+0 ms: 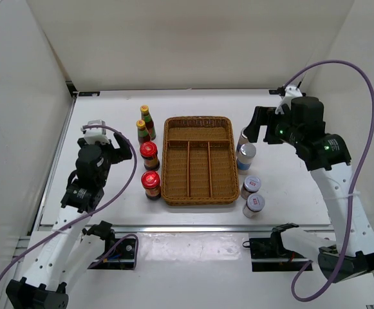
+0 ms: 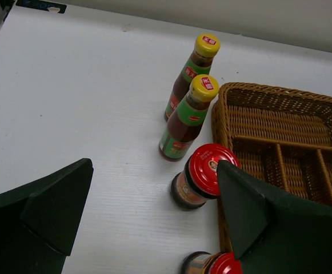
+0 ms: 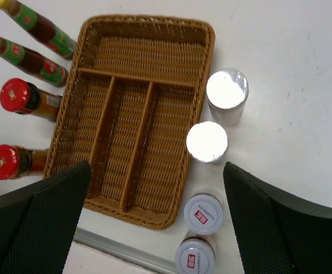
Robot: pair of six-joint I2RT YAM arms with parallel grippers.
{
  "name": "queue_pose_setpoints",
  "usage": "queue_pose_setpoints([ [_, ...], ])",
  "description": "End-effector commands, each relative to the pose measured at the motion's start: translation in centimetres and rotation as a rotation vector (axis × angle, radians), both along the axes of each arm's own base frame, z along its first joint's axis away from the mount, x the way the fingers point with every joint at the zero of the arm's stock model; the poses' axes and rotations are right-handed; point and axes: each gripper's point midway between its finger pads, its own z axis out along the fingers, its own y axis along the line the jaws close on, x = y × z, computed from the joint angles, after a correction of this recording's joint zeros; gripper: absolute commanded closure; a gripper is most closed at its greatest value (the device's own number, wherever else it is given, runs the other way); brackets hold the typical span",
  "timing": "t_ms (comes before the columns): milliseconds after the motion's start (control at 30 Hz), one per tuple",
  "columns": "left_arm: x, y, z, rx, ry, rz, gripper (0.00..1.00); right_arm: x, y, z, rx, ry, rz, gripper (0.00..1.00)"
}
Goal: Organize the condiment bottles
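Two slim yellow-capped sauce bottles (image 1: 145,114) (image 1: 141,129) and two red-lidded dark jars (image 1: 149,154) (image 1: 151,184) stand in a column left of the wicker tray (image 1: 198,193). Right of the tray stand two silver-capped containers (image 1: 246,156) (image 1: 243,139) and two white-lidded jars (image 1: 251,185) (image 1: 254,205). My left gripper (image 1: 111,152) is open and empty, left of the red jars; in the left wrist view (image 2: 154,165) its right finger (image 2: 257,211) overlaps the red lid (image 2: 207,170). My right gripper (image 1: 257,126) is open and empty above the silver caps (image 3: 208,141).
The tray has one crosswise compartment at the far end and three long ones (image 3: 132,134), all empty. White walls close in the table on the left, back and right. A metal rail (image 1: 193,228) runs along the near edge.
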Motion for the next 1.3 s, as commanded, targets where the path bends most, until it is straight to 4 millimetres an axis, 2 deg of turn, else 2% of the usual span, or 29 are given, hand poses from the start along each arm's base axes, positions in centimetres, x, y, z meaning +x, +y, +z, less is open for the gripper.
queue_pose_setpoints([
  [0,-0.3,-1.0,0.5,-0.028,-0.024,-0.044,0.0,0.7,0.1,2.3,-0.019,-0.053,0.012,0.01],
  [67,-0.1,-1.9,-0.6,-0.019,0.009,-0.095,0.0,0.4,2.4,3.4,0.021,-0.081,0.161,0.01],
  [100,-0.1,-2.8,-0.3,-0.029,0.009,-0.142,0.0,0.8,3.8,3.2,0.054,-0.055,0.226,0.01],
  [167,0.2,-3.1,-0.8,-0.025,0.041,-0.154,0.0,2.5,3.5,2.8,0.047,-0.017,0.159,0.01],
  [233,0.2,-2.9,-0.4,-0.029,0.047,-0.138,0.0,4.7,2.2,2.4,-0.013,0.062,0.06,0.01],
  [267,0.2,-2.5,-0.7,-0.021,0.059,-0.116,0.0,6.0,0.5,2.2,-0.07,0.073,-0.026,0.01],
  [300,0.2,-2.3,-0.7,-0.018,0.058,-0.102,0.0,7.3,0.3,1.7,-0.099,0.12,-0.059,0.01],
  [333,0.1,-1.8,-0.4,-0.015,0.045,-0.079,0.0,8.6,-0.1,0.3,-0.125,0.163,-0.084,0.01],
  [433,-0.1,-1.3,-0.2,-0.012,0.038,-0.057,0.0,10.1,0.2,-1.0,-0.137,0.202,-0.099,0.01],
  [533,-0.1,-0.9,-0.4,0.01,0.056,-0.038,0.0,11.6,-0.4,-4.4,-0.165,0.293,-0.159,0.02],
  [567,0.0,-0.7,0.1,0.01,0.045,-0.027,0.0,11.9,-0.5,-5.0,-0.176,0.306,-0.165,0.04],
  [733,0.2,-0.4,-0.5,0.024,0.074,-0.008,0.0,13.1,-1.3,-10.3,-0.2,0.441,-0.188,0.08],
  [867,0.1,-0.3,-0.2,0.03,0.065,-0.01,0.0,13.1,-1.8,-13.4,-0.198,0.51,-0.2,0.14],
  [933,0.1,-0.3,-0.2,0.03,0.065,-0.01,0.0,13.5,-2.0,-13.7,-0.188,0.516,-0.218,0.16],
  [1000,0.1,-0.1,-0.2,0.032,0.065,-0.001,0.0,14.0,-2.0,-15.6,-0.201,0.552,-0.23,0.16],
  [1033,0.1,-0.1,-0.2,0.032,0.065,-0.001,0.0,14.1,-2.4,-15.7,-0.204,0.569,-0.239,0.16],
  [1233,0.0,0.4,-0.4,0.042,0.071,0.03,0.0,14.1,-1.6,-18.5,-0.194,0.638,-0.193,0.2],
  [1267,0.0,0.4,-0.4,0.042,0.071,0.03,0.0,13.9,-1.6,-19.2,-0.199,0.657,-0.193,0.26],
])
